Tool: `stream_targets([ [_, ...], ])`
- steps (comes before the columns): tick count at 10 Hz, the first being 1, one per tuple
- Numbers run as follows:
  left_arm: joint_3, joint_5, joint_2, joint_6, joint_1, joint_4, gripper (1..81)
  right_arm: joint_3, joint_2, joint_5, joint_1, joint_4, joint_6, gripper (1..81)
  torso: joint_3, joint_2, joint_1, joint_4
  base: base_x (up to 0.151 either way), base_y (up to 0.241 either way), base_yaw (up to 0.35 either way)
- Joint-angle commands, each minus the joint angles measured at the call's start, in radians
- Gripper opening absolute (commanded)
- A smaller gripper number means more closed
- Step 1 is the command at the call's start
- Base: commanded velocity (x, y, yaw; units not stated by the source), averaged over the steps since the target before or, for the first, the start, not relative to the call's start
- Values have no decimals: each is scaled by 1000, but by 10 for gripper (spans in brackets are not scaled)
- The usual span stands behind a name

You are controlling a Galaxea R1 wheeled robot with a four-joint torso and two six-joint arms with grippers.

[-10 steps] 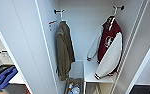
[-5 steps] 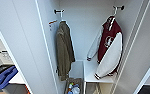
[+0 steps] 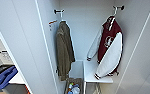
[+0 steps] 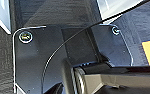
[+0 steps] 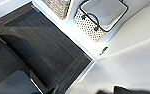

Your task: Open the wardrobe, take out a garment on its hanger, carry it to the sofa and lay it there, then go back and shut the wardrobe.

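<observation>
The wardrobe [image 3: 23, 45] stands open in the head view, its white doors swung out to either side. Inside on the right hangs the garment [image 3: 109, 42], a maroon jacket with white sleeves and a white chest emblem. Its thin white hanger [image 3: 114, 12] is hooked over a dark peg near the top. The lower sleeve rests on a white inner shelf [image 3: 91, 72]. In the right wrist view a white wardrobe panel [image 5: 131, 67] lies close by, above dark floor [image 5: 41, 45].
An olive-brown coat [image 3: 64, 52] hangs on the left peg inside. A basket of bottles [image 3: 73, 86] sits at the bottom. A blue object [image 3: 3, 76] lies at the lower left. A woven basket [image 5: 57, 7] and a dotted white basket [image 5: 101, 17] stand low.
</observation>
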Motion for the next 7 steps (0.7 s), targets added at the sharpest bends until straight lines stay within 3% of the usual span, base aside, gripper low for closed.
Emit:
stream_targets([
  [1, 1, 30, 2, 3, -39, 12, 811, 99, -19, -23, 30, 199, 31, 811, 0, 0, 0, 0, 0, 0, 0],
  [4, 6, 27, 2, 3, -38, 3, 811, 261, -77, -89, -15, 502, 34, 811, 0, 0, 0, 0, 0, 0, 0],
  [5, 7, 27, 2, 1, -38, 0, 811, 310, -105, -92, -35, 582, 34, 811, 0, 0, 0, 0, 0, 0, 0],
  [7, 7, 29, 13, -5, -38, -3, 811, 349, -125, -92, -77, 678, 34, 811, 0, 0, 0, 0, 0, 0, 0],
])
